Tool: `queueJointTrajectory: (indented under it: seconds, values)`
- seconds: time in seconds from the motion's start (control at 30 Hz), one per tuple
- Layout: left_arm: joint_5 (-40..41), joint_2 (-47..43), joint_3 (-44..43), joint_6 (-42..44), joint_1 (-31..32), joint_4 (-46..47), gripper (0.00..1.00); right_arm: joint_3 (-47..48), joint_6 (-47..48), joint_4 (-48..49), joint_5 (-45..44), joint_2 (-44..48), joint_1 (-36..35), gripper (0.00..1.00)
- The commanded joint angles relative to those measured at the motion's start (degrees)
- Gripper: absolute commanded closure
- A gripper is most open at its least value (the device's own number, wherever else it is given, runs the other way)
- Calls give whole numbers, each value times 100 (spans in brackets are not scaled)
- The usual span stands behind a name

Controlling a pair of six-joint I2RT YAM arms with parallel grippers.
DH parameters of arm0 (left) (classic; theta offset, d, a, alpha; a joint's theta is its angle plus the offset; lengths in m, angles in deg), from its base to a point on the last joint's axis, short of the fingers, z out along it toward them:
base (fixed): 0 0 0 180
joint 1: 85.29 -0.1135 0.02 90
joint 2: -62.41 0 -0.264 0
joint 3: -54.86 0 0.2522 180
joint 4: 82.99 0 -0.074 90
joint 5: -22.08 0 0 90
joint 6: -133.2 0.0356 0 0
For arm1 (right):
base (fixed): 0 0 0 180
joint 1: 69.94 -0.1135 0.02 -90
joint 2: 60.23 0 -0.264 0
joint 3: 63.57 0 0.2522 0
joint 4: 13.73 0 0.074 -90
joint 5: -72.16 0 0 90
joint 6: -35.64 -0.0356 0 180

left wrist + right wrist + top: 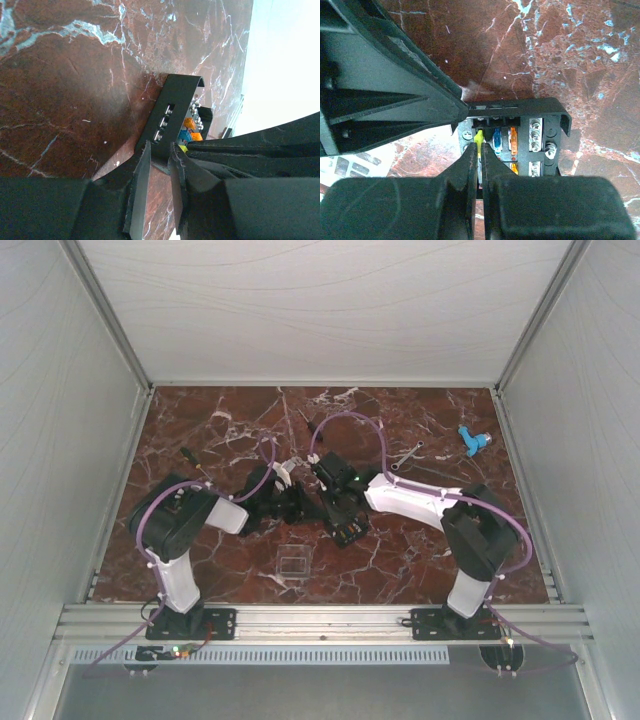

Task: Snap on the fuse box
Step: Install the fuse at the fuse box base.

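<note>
The fuse box (348,526) is a small black box lying on the marble table between the two arms. In the left wrist view my left gripper (160,154) is shut on one side wall of the fuse box (172,105). In the right wrist view the fuse box (547,125) lies open-faced, with a blue and an orange fuse in its slots. My right gripper (480,150) is shut on a yellow fuse (479,137) standing in the box's left slot. In the top view the left gripper (298,502) and the right gripper (338,508) meet at the box.
A clear square lid (292,563) lies on the table in front of the box. A black screwdriver (193,462) lies at the left, a small wrench (405,455) and a blue part (473,440) at the back right. White walls enclose the table.
</note>
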Motion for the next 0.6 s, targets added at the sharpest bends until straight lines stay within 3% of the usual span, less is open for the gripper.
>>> queueJointTrajectory:
  seconds: [0.0,0.37,0.57]
  values:
    - [-130,-87,67,82,87,-86,78,-128,198,-327,-375,-520,2,100]
    - [-61,-168,109,115,113,-113,78,-128,260,-310,-545,-1084,44,100]
    - [6,-335,179,107,113,-108,77,-71,302,-243,-553,-543,-97,100]
